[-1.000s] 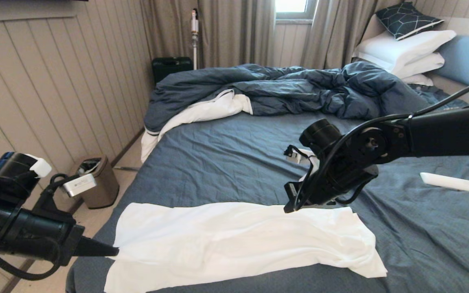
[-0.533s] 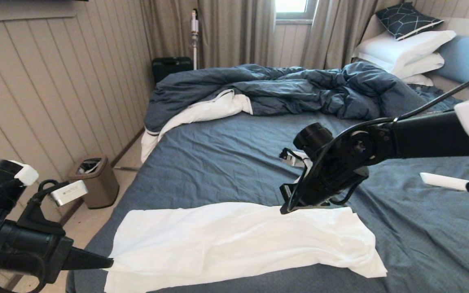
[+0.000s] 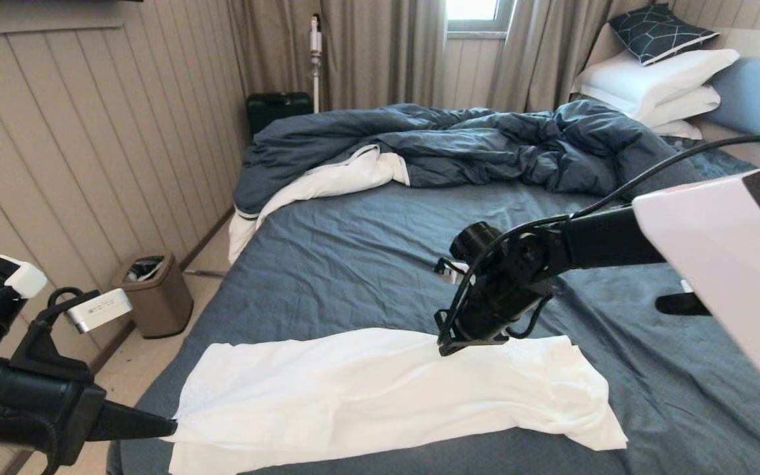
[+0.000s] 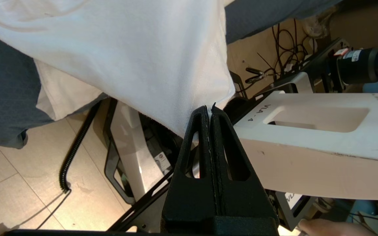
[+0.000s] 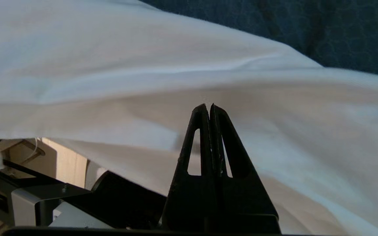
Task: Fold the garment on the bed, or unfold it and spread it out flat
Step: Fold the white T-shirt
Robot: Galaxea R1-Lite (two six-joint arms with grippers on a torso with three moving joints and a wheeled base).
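both grippers pinching garment on bed
white garment lies in a long band across near edge of sheet; left gripper clenched on its left corner; right gripper clenched on its far edge, right of centre

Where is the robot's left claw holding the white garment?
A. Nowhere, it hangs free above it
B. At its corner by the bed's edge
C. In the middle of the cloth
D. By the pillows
B: the left gripper is shut on a corner of the garment at the bed's near edge, with bare floor showing beneath it in the left wrist view.
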